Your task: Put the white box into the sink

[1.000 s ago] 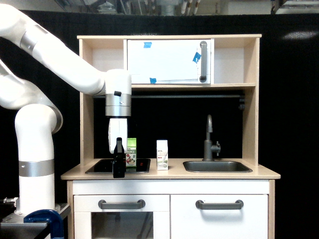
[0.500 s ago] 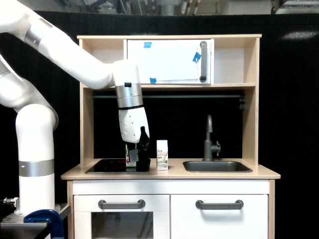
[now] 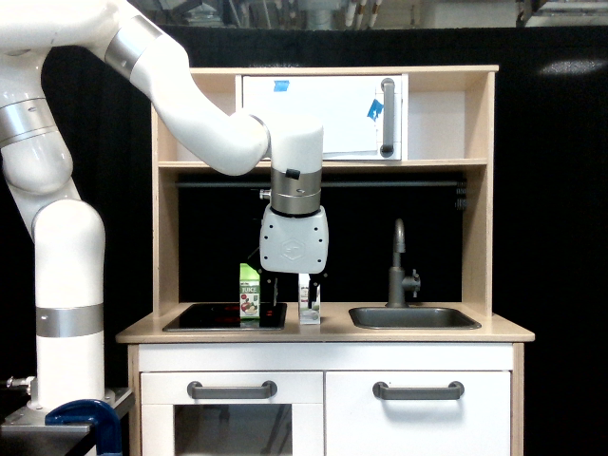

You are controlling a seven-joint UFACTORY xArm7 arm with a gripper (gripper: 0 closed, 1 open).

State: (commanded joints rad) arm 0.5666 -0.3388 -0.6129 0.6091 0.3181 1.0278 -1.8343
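Note:
The white box [image 3: 305,304] stands upright on the light wood countertop between the stovetop and the sink [image 3: 413,317]. My gripper [image 3: 294,306] hangs at a tilt over it, open, with its dark fingers [image 3: 274,293] spread. The box shows low between the fingers, partly covered by the right one. I cannot tell whether the fingers are around the box or in front of it. The dark grey sink lies to the exterior view's right of the box, with a tall grey faucet [image 3: 398,261] behind it.
A green juice carton [image 3: 249,292] stands just left of the gripper on the black stovetop [image 3: 204,316]. A shelf and a white cabinet door [image 3: 318,116] with blue tape sit above, close over the arm's wrist. Wooden side walls frame the countertop [image 3: 323,332].
The arm swung from over the stovetop to the exterior view's right. The gripper, tilted beside the juice carton half a second ago, now hangs at a tilt over the white box.

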